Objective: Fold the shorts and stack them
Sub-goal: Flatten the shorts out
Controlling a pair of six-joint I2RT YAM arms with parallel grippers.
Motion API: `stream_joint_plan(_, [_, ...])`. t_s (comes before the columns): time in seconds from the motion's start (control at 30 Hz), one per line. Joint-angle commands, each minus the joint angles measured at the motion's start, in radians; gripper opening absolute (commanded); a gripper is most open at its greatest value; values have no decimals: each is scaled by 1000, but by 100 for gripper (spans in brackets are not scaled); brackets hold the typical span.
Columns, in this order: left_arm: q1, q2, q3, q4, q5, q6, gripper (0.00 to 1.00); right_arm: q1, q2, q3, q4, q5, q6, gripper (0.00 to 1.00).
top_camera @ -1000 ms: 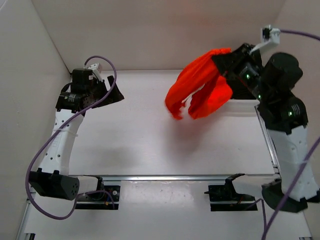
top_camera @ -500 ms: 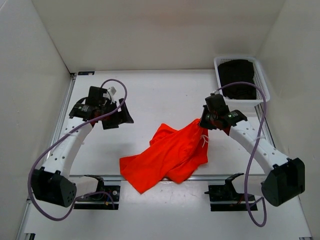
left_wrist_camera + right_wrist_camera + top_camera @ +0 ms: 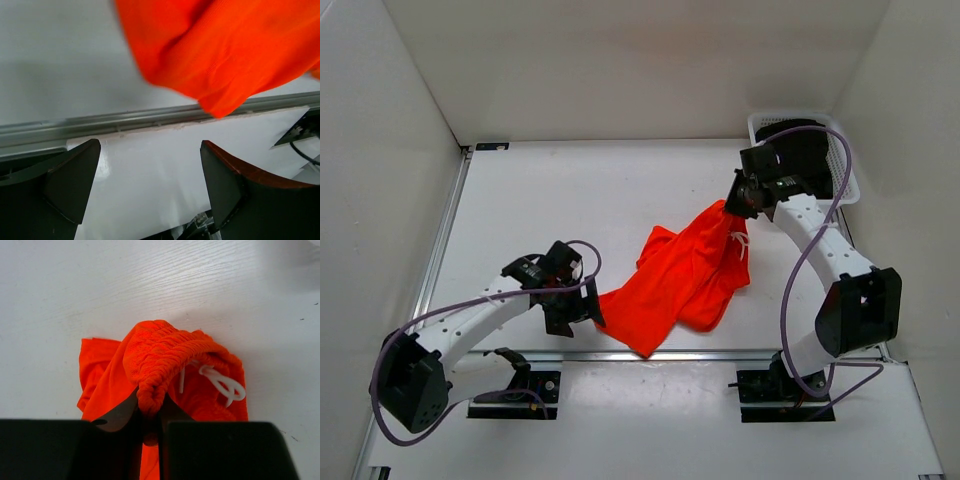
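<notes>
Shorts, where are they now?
In the top view, the shorts lie on the table near its front edge, waistband pinched in the right hand, lower corner beside the open left hand.

Top cam: bright, even light from above, soft faint shadow under left arm. shorts oversaturated, folds mostly clipped. L wrist: shorts edge blurred, left gripper close + out of focus, small glare on table. R wrist: waistband sharp, right gripper crushed to black, no detail.
</notes>
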Motion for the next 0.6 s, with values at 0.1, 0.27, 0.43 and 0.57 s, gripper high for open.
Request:
stream_joint_plan(0.1, [-63, 53, 10, 99, -82, -127, 97, -40, 30, 44, 14, -81, -23, 0])
stream_joint_plan(0.27, [-73, 253, 95, 202, -118, -127, 96, -40, 8, 25, 14, -90, -23, 0])
stream_joint_plan(0.43, [-73, 485, 205, 212, -140, -90, 51, -40, -39, -21, 14, -100, -23, 0])
stream_joint_plan(0.57, [18, 515, 265, 212, -131, -10, 10, -49, -99, -64, 14, -121, -32, 0])
